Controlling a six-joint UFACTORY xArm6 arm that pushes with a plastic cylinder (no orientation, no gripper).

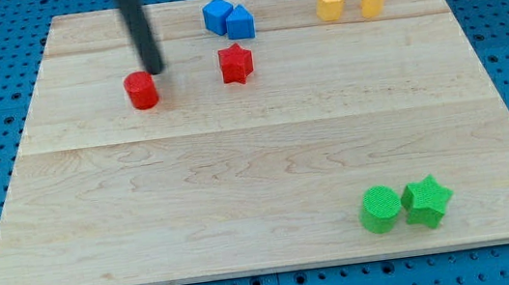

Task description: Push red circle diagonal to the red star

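The red circle (141, 90) lies on the wooden board (257, 162) in the upper left part. The red star (236, 63) lies to its right and slightly higher. My tip (156, 71) is just above and to the right of the red circle, close to its upper right edge, between it and the red star. The rod runs up out of the view's top.
Two blue blocks (227, 17) sit together above the red star. Two yellow blocks (351, 0) sit at the upper right. A green circle (379, 209) and a green star (427, 201) sit together at the lower right.
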